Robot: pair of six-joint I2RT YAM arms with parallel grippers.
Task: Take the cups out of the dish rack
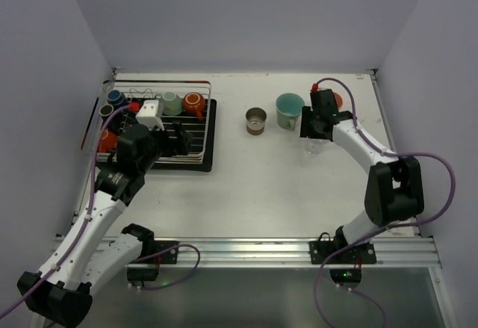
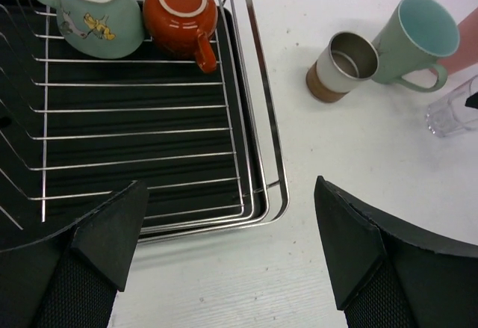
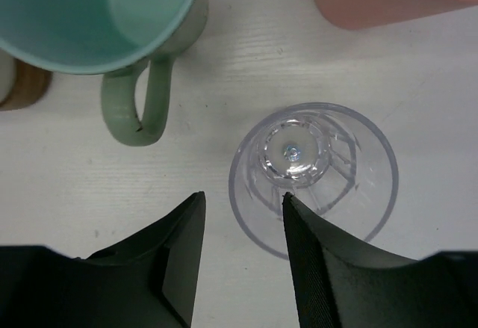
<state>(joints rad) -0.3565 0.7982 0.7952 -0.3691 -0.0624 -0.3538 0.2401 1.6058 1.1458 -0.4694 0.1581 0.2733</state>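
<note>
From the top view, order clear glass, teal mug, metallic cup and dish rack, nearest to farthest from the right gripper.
1. clear glass, under the right gripper
2. teal mug, just left
3. metallic cup, farther left
4. dish rack, far left side

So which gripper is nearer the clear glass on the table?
Right. The right gripper straddles the clear glass at its rim, one finger inside it. The left gripper hangs over a corner of the dish rack, well away from the glass.

Likely a lab: bare walls (image 1: pixel 246 14), white table (image 1: pixel 254 186).
</note>
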